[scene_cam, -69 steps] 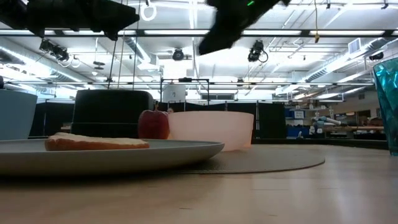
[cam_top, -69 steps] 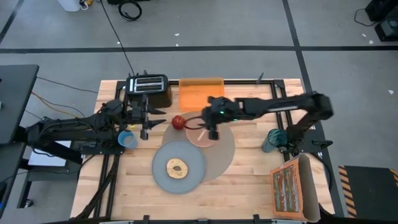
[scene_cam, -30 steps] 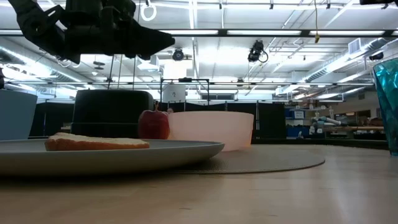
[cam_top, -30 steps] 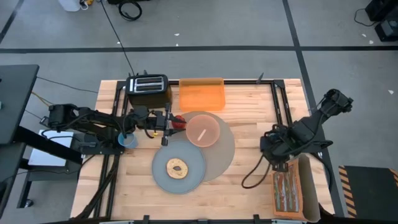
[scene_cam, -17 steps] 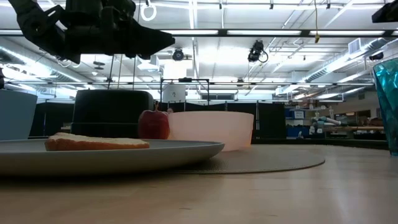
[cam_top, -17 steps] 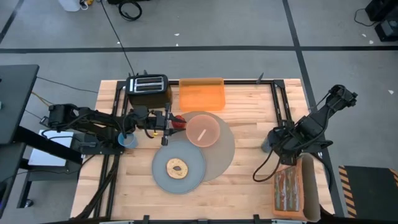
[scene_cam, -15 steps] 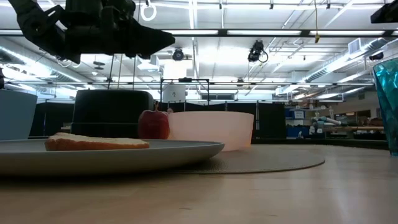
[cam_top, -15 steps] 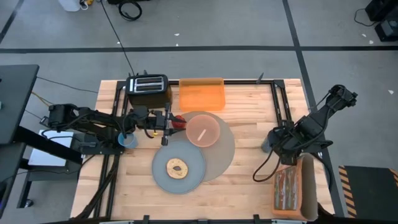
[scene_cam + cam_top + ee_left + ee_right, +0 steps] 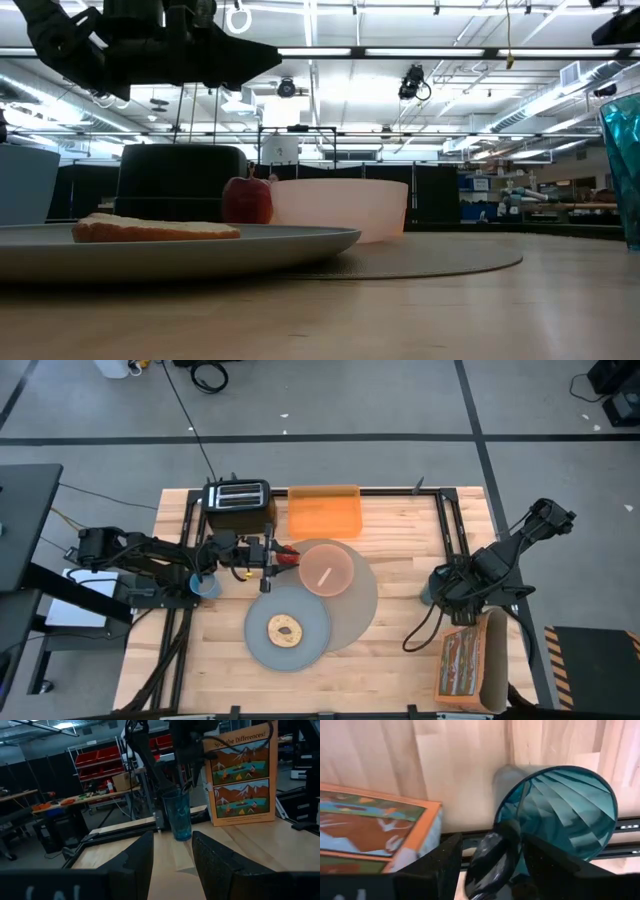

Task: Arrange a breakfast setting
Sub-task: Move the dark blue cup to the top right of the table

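The left tool (image 9: 268, 560) is hovering above the counter (image 9: 400, 650) toward its left half, fingers spread apart and gripping nothing, right over the apple (image 9: 287, 557). The apple is sitting just off the far left rim of the mat (image 9: 365, 605), close beside the bowl (image 9: 326, 569). The bowl is resting on the far part of the mat with nothing lying inside it. The plate (image 9: 288, 628) is overlapping the mat's near left rim and carrying the bagel (image 9: 285, 628). The cup (image 9: 205, 584) is standing near the left edge, beside the left arm. A toaster (image 9: 238, 502) and an orange tray (image 9: 323, 510) are sitting along the far edge.

The right tool (image 9: 447, 588) is hanging by the right edge, over a teal tumbler (image 9: 570, 805); its fingers are parted and holding nothing, one of them crossing in front of the tumbler's open mouth in the right wrist view. A picture box (image 9: 466, 665) is standing at the near right corner.
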`<state>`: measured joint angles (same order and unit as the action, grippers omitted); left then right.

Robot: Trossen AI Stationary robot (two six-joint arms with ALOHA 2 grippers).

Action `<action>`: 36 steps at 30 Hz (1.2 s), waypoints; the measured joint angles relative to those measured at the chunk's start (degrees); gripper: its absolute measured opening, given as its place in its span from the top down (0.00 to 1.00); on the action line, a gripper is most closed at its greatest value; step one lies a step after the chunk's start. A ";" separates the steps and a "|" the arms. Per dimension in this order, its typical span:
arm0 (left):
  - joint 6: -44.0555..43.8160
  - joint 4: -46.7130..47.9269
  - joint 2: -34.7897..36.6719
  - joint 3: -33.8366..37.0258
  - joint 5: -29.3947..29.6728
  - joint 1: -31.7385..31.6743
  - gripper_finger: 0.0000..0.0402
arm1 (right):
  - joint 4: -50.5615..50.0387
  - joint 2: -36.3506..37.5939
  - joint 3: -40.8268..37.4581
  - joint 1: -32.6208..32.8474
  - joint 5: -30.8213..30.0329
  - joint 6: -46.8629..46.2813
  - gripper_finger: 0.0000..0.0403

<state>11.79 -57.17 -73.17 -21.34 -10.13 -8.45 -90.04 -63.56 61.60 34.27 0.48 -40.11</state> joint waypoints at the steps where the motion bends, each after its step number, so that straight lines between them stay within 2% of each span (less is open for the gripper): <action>1: 0.00 -0.02 0.00 0.00 0.00 0.00 0.65 | 0.08 -0.29 -0.72 -0.33 -0.14 0.31 0.47; 14: 0.57 -0.02 0.00 0.00 0.02 0.00 0.65 | 0.03 -0.32 -2.46 -3.01 4.49 3.25 0.47; 23: 0.55 -0.05 0.01 0.00 0.04 0.00 0.65 | 0.04 -0.25 3.55 -6.27 -1.19 5.63 0.47; 27: 0.44 -0.02 0.02 0.00 0.04 0.00 0.65 | 0.15 -0.22 3.39 -8.20 -3.13 6.21 0.47; 34: 0.42 0.02 0.02 0.00 0.04 0.00 0.65 | 0.02 -0.23 0.57 -14.52 5.44 -0.57 0.47; 36: 0.39 0.02 0.02 0.00 0.04 0.00 0.65 | 0.22 -0.23 0.57 -15.91 6.16 -3.89 0.47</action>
<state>12.19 -57.14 -73.14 -21.34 -10.09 -8.45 -89.82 -63.79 62.17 18.36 6.64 -44.00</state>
